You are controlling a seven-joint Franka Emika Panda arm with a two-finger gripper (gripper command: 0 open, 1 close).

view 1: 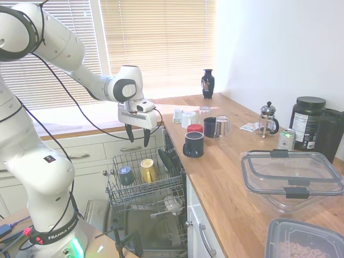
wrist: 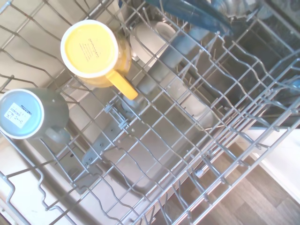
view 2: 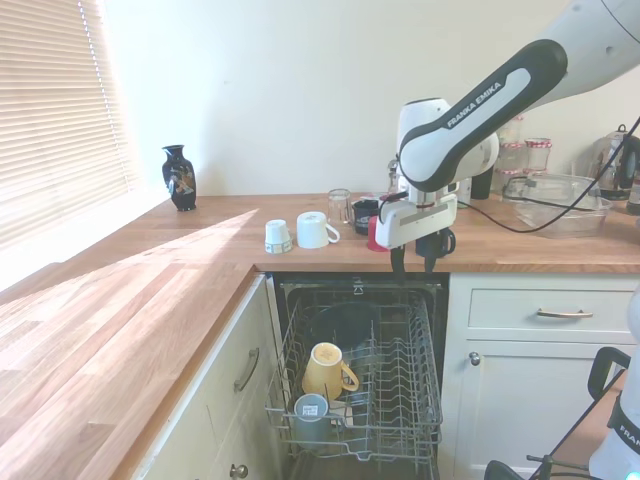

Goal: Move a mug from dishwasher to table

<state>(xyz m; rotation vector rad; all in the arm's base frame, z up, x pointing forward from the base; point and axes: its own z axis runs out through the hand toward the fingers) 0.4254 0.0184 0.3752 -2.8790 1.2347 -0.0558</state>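
The mustard-yellow mug (view 1: 148,170) (view 2: 326,370) (wrist: 92,51) stands upside down in the pulled-out upper rack of the dishwasher (view 1: 144,188) (view 2: 400,400) (wrist: 187,140), handle sticking out sideways. My gripper (view 1: 137,136) (view 2: 413,260) hangs open well above the rack, empty, with its fingers pointing down. It sits above and to the side of the mug, near the edge of the wooden table (view 1: 226,183) (view 2: 150,290).
A dark blue-grey mug (view 1: 126,175) (view 2: 311,412) (wrist: 29,114) stands upside down beside the yellow one. On the table stand a navy mug (view 1: 193,144), a red cup (view 1: 194,128), white cups (view 2: 300,232), glasses, a vase (view 1: 208,84), a French press (view 1: 267,119) and plastic containers (view 1: 290,174).
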